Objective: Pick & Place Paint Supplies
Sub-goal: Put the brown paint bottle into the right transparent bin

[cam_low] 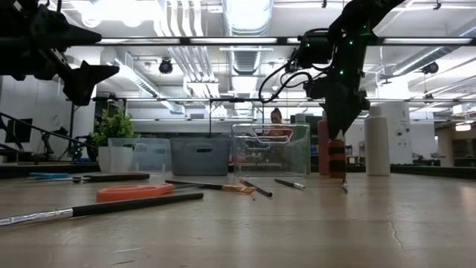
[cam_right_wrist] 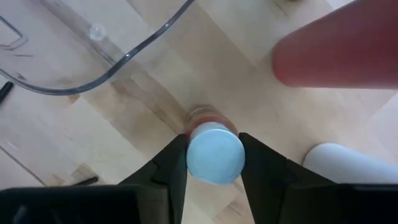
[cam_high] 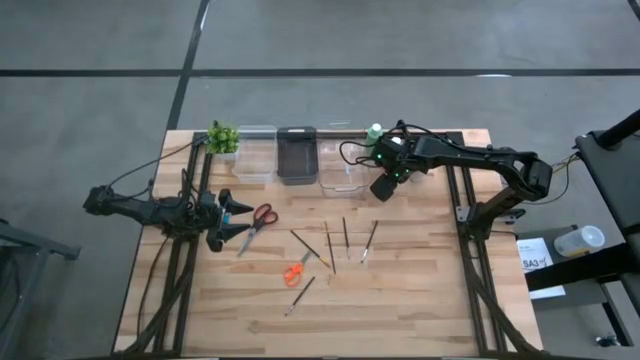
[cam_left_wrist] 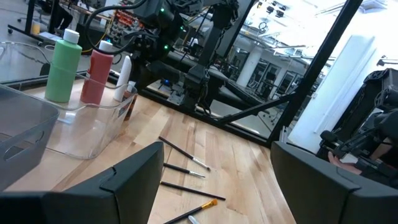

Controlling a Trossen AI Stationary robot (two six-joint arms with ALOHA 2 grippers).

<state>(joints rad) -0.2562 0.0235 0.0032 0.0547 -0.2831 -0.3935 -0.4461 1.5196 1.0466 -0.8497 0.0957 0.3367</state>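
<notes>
You are seeing the right gripper clenching its fingers against the tiny brown bottle, standing between them just beside the clear bin, with the dark red bottle farther out, while the left gripper is waiting released near the scissors.

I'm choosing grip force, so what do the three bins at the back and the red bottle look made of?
Two clear bins look like glossy see-through plastic. The dark bin looks like smoky tinted plastic. The red bottle looks like matte plastic with a white cap, though that is a guess.
</notes>
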